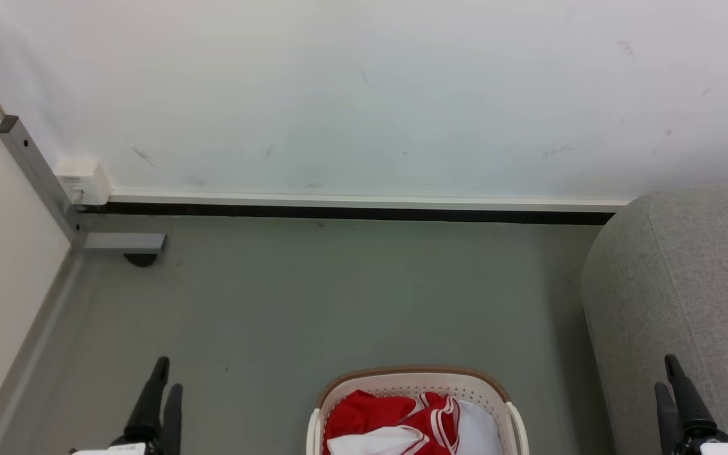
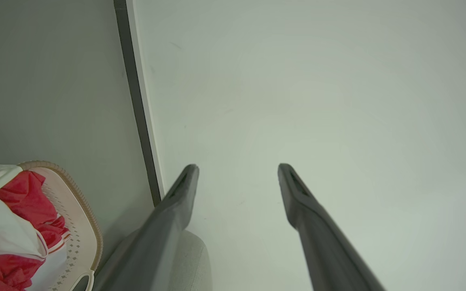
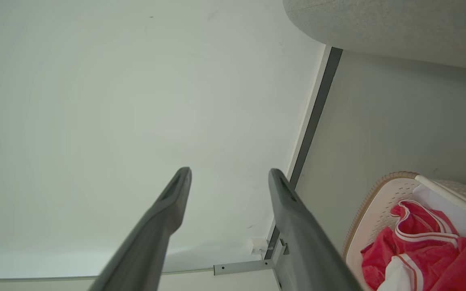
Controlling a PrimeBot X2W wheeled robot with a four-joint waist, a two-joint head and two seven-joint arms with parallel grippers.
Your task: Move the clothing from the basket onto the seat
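Clothing (image 1: 395, 417), red with white striped trim and white panels, lies bunched inside the basket (image 1: 414, 374). The basket stands on the grey floor (image 1: 339, 297) at 6 o'clock in the head view, cut off by the bottom edge. The seat (image 1: 686, 284) fills the 4 o'clock side, its rounded end well apart from the basket, and nothing lies on the part that shows.

The left end effector (image 1: 169, 373) rises at 7 o'clock and the right end effector (image 1: 665, 371) at 5 o'clock, the right one in front of the seat's grey fabric. In each wrist view the two dark fingers stand wide apart with mostly pale wall (image 1: 364, 95) between them; neither holds or touches anything.

A dark baseboard (image 1: 339, 212) runs along the foot of the wall. At 10 o'clock a grey metal post (image 1: 35, 164) slants down to the floor, with a small white box (image 1: 83, 180) beside it.
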